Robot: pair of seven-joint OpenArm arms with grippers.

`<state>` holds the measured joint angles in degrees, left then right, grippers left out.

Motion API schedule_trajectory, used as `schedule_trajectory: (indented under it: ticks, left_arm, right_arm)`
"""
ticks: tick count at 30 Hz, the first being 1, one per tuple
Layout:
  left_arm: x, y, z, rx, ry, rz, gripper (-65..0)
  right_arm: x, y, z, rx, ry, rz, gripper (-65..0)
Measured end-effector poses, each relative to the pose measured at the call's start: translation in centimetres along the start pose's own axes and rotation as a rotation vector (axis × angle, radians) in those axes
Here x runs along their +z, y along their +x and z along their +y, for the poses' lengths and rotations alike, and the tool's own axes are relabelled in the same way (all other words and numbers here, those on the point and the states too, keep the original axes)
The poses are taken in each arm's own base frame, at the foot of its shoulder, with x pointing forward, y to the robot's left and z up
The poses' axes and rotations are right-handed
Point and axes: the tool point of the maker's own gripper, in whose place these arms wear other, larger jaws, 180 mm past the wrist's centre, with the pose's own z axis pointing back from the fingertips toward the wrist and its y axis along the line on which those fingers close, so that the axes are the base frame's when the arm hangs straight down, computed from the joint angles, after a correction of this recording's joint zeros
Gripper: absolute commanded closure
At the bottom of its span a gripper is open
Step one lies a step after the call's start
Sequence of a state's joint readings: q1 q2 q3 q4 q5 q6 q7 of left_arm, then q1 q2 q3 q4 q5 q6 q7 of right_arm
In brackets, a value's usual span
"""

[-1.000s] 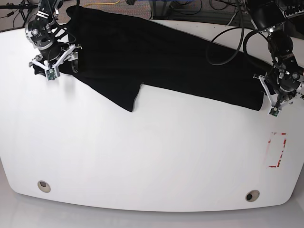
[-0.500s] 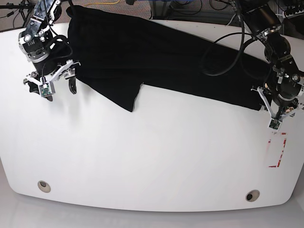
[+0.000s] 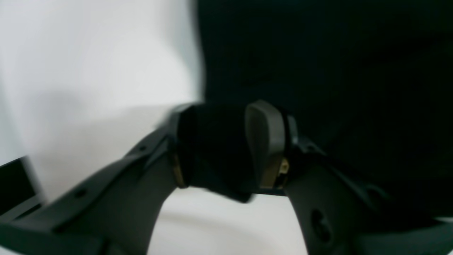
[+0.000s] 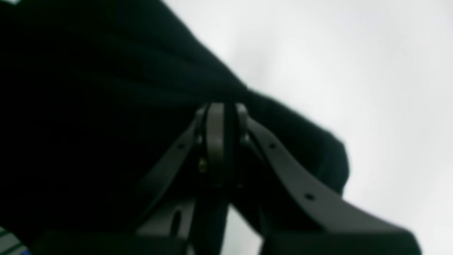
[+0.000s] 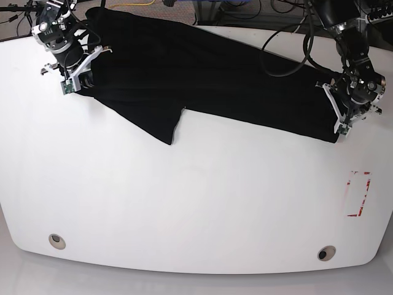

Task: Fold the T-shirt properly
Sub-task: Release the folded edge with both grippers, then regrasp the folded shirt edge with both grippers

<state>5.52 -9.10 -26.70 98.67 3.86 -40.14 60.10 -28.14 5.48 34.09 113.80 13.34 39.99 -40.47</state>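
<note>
The black T-shirt lies stretched across the far part of the white table, with one sleeve pointing toward the front. My right gripper is at the shirt's left end in the base view. Seen from the right wrist, that gripper is shut, with T-shirt fabric drawn into its tips. My left gripper is at the shirt's right end. In the left wrist view it is part open over the T-shirt, with no cloth held.
A red-marked rectangle is on the table near the right edge. Two round holes sit near the front edge. Cables and gear lie behind the far edge.
My right gripper moved back onto the shirt's left end and closed on the cloth. My left gripper shifted toward the far edge, still part open over the right end.
</note>
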Motion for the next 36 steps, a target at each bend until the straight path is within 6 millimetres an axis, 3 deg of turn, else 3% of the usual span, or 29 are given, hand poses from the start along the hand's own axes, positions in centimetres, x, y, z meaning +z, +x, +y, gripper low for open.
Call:
schedule_trajectory:
  ticks: [5,10,13,25,31,36]
  left_arm:
    - [-0.9,-1.5,-0.8,0.005,-0.033,0.012,-25.1]
    - [-1.1,-2.4,-0.7,0.038,-0.042,0.007,-25.1]
    - [-1.2,-2.6,-0.5,0.057,-0.04,0.008,-25.1]
    - [-1.6,-2.7,-0.5,0.084,-0.054,-0.001,-25.1]
    - [-1.9,-2.0,-2.0,0.117,-0.079,-0.029,-25.1]
    - [-2.0,-0.6,-2.9,0.13,-0.1,-0.059,-25.1]
  right_arm:
    - [-0.3,-1.7,1.1,-0.051,0.033,0.023,-3.6]
    - [-1.8,-5.6,1.0,-0.136,0.06,0.106,-3.6]
    - [-2.8,-5.6,0.5,-0.172,0.084,0.068,-3.5]
    - [-8.3,-1.8,-2.9,-0.177,0.174,-0.046,-3.5]
    - [-10.4,0.8,-5.1,-0.14,0.183,-0.051,-3.5]
    - [-11.1,2.3,-6.5,-0.056,0.155,-0.005,-4.0]
